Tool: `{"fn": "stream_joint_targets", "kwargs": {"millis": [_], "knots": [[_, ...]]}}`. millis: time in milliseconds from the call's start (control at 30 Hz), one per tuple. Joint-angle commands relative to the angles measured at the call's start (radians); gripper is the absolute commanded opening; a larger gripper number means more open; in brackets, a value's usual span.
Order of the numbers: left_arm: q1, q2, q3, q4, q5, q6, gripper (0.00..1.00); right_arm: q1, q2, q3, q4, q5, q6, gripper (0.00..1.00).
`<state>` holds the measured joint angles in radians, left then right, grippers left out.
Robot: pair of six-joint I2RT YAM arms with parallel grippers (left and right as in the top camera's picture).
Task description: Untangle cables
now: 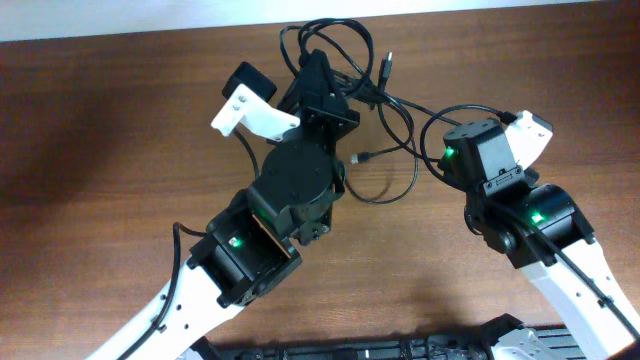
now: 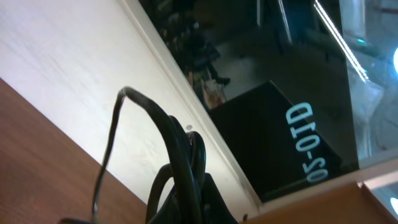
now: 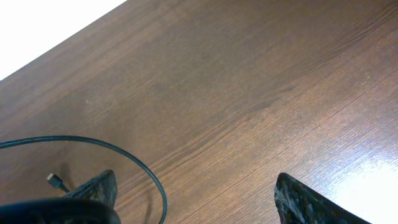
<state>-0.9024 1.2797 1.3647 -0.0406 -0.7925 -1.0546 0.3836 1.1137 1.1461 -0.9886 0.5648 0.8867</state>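
The cables [image 1: 345,45] are thin black cords tangled at the far middle of the table, with loops trailing right and down to a small plug [image 1: 362,158]. My left gripper [image 1: 318,65] sits in the tangle, shut on a bunch of cords. In the left wrist view the cables [image 2: 177,143] rise up from between the closed fingers of the left gripper [image 2: 199,190]. My right gripper [image 1: 465,140] hovers just right of the loops, open. Nothing lies between the jaws of the right gripper [image 3: 193,193]. A cable loop [image 3: 124,149] curves past its left finger [image 3: 99,186], near a small plug [image 3: 56,182].
The wooden table [image 1: 120,150] ends at a pale wall along its far edge [image 1: 150,15]. A dark flat object [image 1: 400,348] lies along the near edge between the two arm bases.
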Motion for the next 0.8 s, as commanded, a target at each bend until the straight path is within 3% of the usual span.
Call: {"fn": "stream_joint_targets", "kwargs": {"millis": [0, 200, 333, 433, 600, 667, 767], "knots": [[0.015, -0.048, 0.018, 0.020, -0.150, 0.040, 0.00, -0.005, 0.001, -0.002, -0.022, 0.084, 0.000, 0.80], [0.015, -0.048, 0.018, 0.012, -0.150, 0.039, 0.00, -0.005, 0.001, -0.002, -0.022, 0.080, -0.002, 0.81], [0.014, -0.048, 0.018, -0.026, -0.136, 0.039, 0.00, -0.004, 0.001, -0.002, -0.021, 0.072, -0.127, 0.81], [0.014, -0.048, 0.018, -0.060, -0.076, 0.039, 0.00, -0.004, 0.001, -0.002, -0.021, 0.072, -0.217, 0.81], [0.014, -0.048, 0.018, -0.085, 0.108, 0.039, 0.00, -0.004, 0.001, -0.002, -0.016, 0.061, -0.236, 0.81], [0.014, -0.047, 0.018, -0.104, 0.169, 0.039, 0.00, -0.004, 0.001, -0.002, -0.002, 0.036, -0.237, 0.96], [0.014, -0.046, 0.018, -0.126, 0.206, 0.039, 0.00, -0.004, 0.001, -0.002, 0.045, -0.044, -0.311, 0.99]]}}
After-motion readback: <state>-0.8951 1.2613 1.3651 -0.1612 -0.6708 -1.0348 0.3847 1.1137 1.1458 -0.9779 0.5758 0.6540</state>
